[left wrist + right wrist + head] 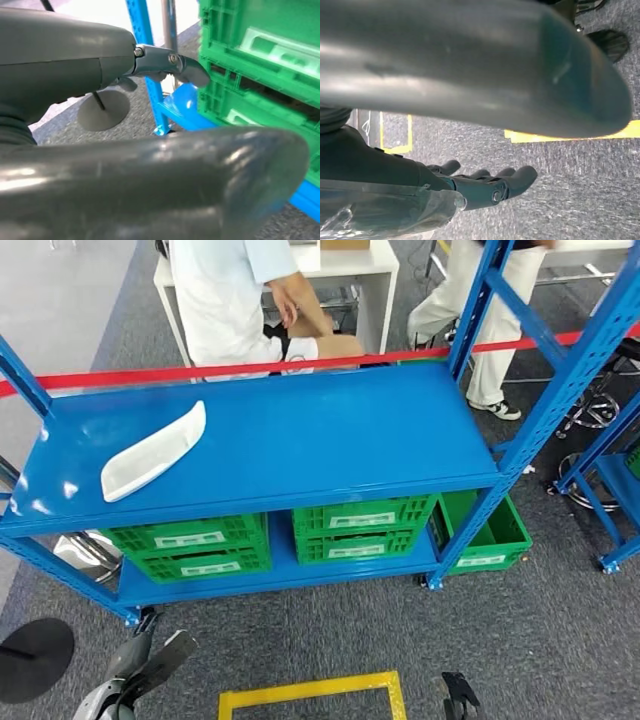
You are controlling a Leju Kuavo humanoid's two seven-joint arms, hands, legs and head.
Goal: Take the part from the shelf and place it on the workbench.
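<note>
Item: white moulded part [153,452], long, shallow and trough-like, one end broad and squared, the other tapering to a rounded tip
Location: you will find it on the top deck of the blue shelf [317,435], toward the robot's left, near the front edge, lying free with nothing touching it
Long axis: runs diagonally across the deck, from the near-left to the far-right as the head view shows it
Pointing: tapered tip toward the back and right; broad end toward the front-left corner
Left hand [140,670]: low, by the shelf's front-left foot, well below the part; fingers spread, holding nothing; in the left wrist view [166,65] the fingers are extended toward the green crates [260,75] on the lower deck
Right hand [486,185]: hanging over the carpet near the yellow floor marking [313,692]; fingers loosely extended, holding nothing
Risk, reach: you must raise a hand from below deck level; it could catch the shelf's front lip on the way up
Risk, grip: the part looks thin, smooth and light; a nudge off its middle could spin or slide it over the near edge
Risk, hold: gripped at one end, it would likely tip and slip
Bystanders: a seated person [234,300] and a standing person's legs [483,310] behind the red tape [302,364]; keep your arm swing short
</note>
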